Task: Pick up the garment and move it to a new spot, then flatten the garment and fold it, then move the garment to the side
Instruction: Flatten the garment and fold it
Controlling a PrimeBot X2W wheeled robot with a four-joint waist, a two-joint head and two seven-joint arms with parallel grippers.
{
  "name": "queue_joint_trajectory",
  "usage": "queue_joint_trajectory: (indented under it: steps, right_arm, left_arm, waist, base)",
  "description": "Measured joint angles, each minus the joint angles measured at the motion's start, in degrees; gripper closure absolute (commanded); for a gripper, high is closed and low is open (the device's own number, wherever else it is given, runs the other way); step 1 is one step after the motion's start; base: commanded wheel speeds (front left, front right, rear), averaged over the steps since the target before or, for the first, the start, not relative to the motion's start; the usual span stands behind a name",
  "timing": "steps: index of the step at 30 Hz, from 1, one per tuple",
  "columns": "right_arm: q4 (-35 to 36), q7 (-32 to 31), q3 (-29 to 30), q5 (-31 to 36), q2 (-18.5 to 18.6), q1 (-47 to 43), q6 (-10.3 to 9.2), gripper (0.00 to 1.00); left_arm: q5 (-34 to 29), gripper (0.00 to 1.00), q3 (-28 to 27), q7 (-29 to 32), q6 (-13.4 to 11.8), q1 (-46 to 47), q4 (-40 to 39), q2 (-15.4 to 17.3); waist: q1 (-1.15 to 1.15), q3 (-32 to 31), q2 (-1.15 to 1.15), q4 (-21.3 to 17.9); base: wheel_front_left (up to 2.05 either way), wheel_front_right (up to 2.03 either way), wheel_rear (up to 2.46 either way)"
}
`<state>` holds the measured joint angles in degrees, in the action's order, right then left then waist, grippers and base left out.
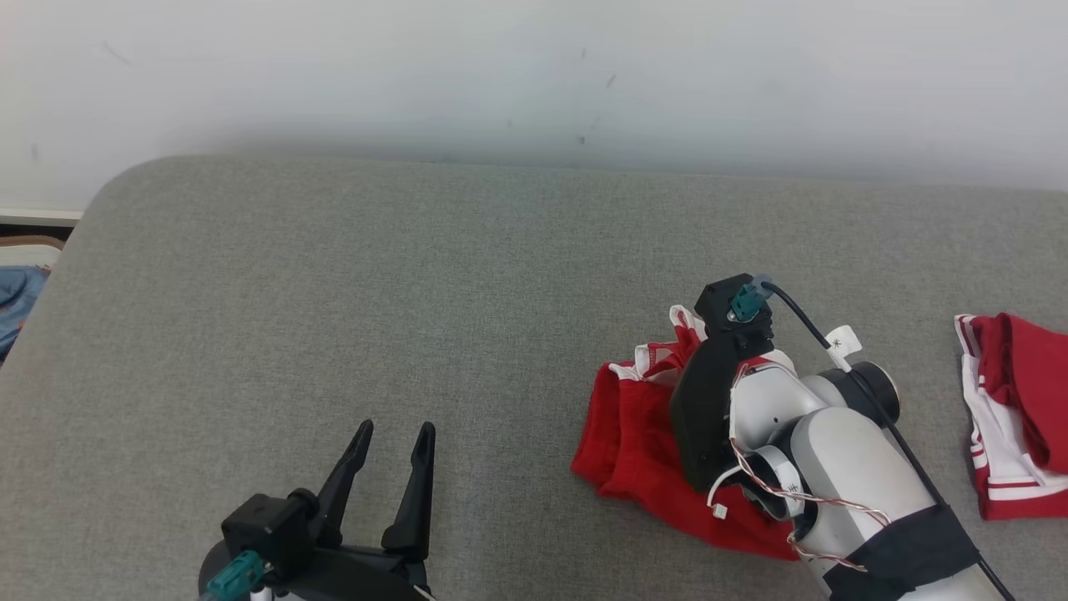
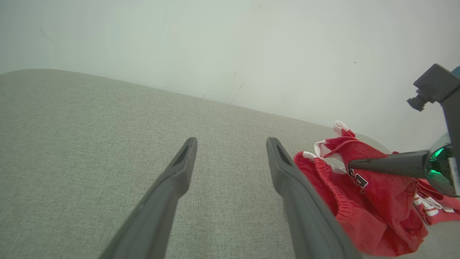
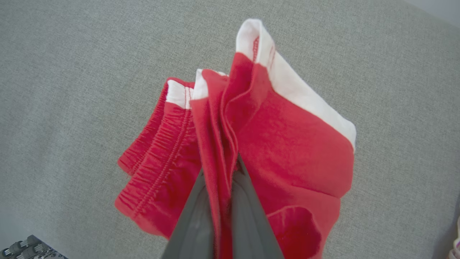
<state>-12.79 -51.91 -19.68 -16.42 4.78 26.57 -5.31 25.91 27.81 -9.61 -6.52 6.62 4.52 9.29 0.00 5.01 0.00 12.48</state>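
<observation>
The garment is a pair of red shorts with white trim and an elastic waistband, bunched on the grey padded surface right of centre. My right gripper is shut on a fold of the garment, with red cloth pinched between its dark fingers. In the head view its black wrist covers the middle of the shorts. My left gripper stands open at the lower left, well apart from the garment, with nothing between its fingers. From the left wrist the garment lies to the right, with the right gripper on it.
A second red and white garment lies at the right edge of the grey surface. A pale wall runs behind the surface. Something blue sits beyond the left edge.
</observation>
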Motion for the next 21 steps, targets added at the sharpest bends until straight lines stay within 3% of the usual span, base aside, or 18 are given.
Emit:
queue_joint_trajectory:
  steps: [19,21]
  right_arm:
    - [-7.1,2.05,-2.65,-1.24,-1.02,3.61,-0.86,1.0]
    - [-7.44,2.56,-2.76,-1.3,-1.04,3.98,-1.25,0.94]
  left_arm:
    - [0.0,0.0,1.01,0.0,0.97,0.73,1.16,-0.34]
    - [0.0,0.0,1.02,0.0,0.97,0.72,1.16,-0.34]
  waist:
    - [0.0,-0.87,0.0,2.58]
    - [0.0,-0.86,0.0,2.71]
  base:
    - [0.0,0.0,0.0]
    - [0.0,0.0,0.0]
